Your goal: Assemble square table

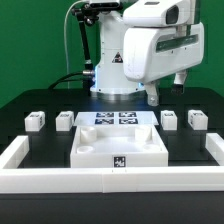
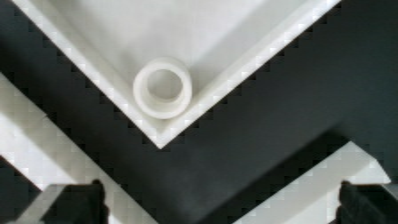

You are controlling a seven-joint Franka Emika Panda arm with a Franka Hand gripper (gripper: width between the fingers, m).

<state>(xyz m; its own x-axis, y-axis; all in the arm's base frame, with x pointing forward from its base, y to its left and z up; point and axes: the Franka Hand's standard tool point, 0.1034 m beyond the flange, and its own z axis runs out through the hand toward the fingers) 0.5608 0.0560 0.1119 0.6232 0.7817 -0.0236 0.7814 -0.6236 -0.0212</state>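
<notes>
Green backdrop behind, black work surface [image 1: 50,145] below, edged by long white rail [image 1: 60,182], as seen in exterior view. White plastic square tabletop panel [image 1: 120,150] lying rim-up at six o'clock of the marker board [image 1: 112,118], close against it. Four small white tagged leg blocks [image 1: 66,120] standing loose, two at nine o'clock of that board, two at three o'clock, all apart from the panel. Judged barely begun: no leg fitted, all four left to fetch and fix. White Panda arm [image 1: 150,40] bent over at about one o'clock of the panel, gripper [image 1: 153,97] hanging high, clear of every part. Wrist view: looking straight down on one panel corner [image 2: 196,30], round white socket [image 2: 164,88] tucked inside the rim there. Fingertips [image 2: 63,205] spread wide, nothing between them, gripper [image 2: 214,205] empty above bare black surface.
</notes>
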